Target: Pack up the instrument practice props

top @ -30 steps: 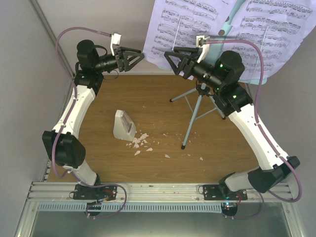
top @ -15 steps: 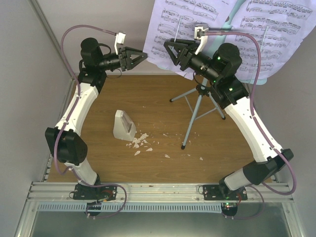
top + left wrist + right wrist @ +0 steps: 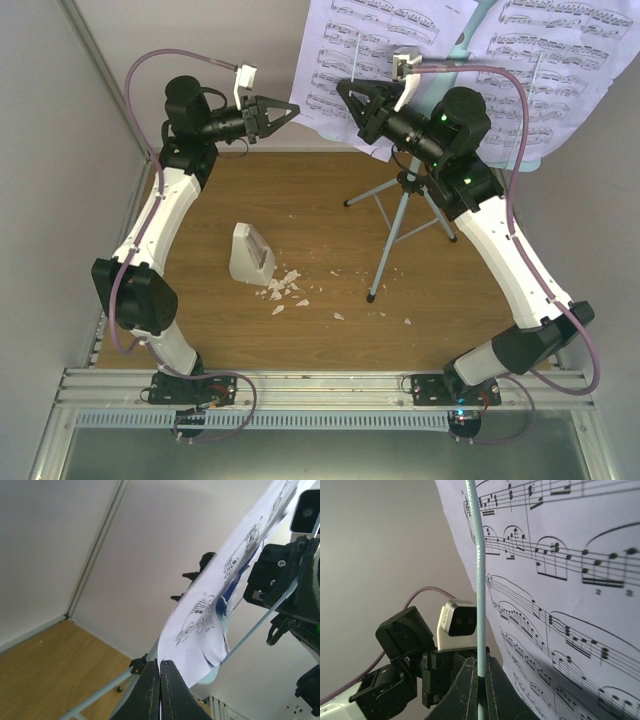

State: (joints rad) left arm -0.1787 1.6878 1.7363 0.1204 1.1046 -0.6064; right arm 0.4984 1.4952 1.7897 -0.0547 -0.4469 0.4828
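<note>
Lilac sheet-music pages — edge pinched in left hand; right hand clamped on a wire of the music stand.

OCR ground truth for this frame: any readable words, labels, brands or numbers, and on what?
No readable words, brands or labels in any view.
Sheet-music pages: printed staves and notes only; tiny marks under a few notes are too blurred to read.
Metronome: no marking can be made out.

Lab cell: white walls, aluminium rail.
</note>
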